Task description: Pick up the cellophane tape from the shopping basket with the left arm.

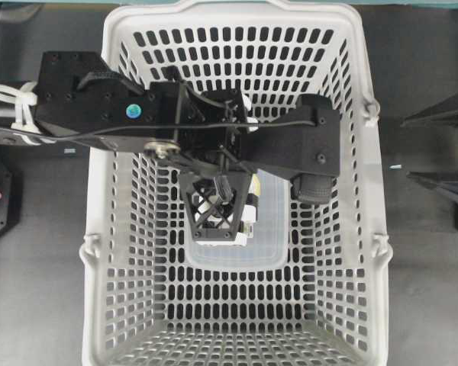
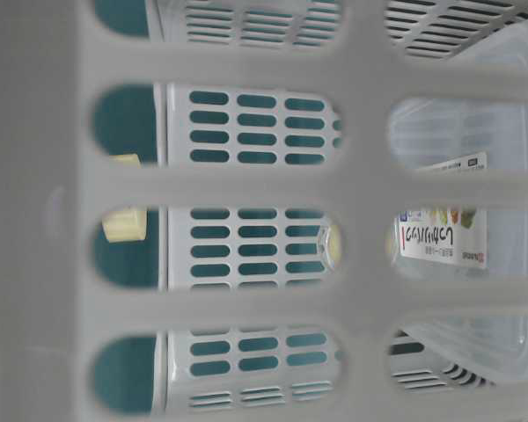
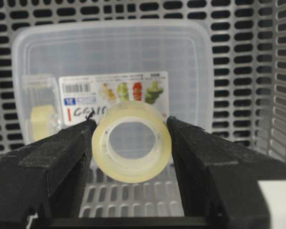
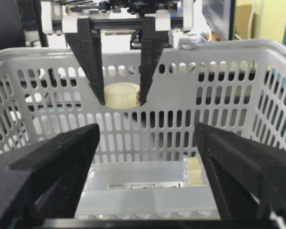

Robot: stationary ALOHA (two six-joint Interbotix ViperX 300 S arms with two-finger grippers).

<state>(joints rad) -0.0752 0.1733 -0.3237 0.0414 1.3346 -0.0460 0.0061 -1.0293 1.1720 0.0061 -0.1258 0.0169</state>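
Observation:
My left gripper (image 3: 131, 122) is shut on the cellophane tape (image 3: 132, 171), a pale-yellow roll with a clear core, pinched by its sides between both black fingers. In the right wrist view the left gripper (image 4: 121, 101) holds the roll (image 4: 123, 94) well above the floor of the light-grey shopping basket (image 4: 229, 86). From overhead the left gripper (image 1: 214, 217) points down inside the basket (image 1: 99, 229) and hides the roll. My right gripper (image 4: 148, 128) is open and empty outside the basket, at the right in the overhead view (image 1: 416, 149).
A large clear rectangular box with a printed label (image 3: 109, 52) lies on the basket floor under the held roll, also seen overhead (image 1: 271, 229). A second small pale-yellow roll in clear wrapping (image 3: 40, 117) sits at the box's edge. Lattice walls (image 3: 257, 71) enclose the space.

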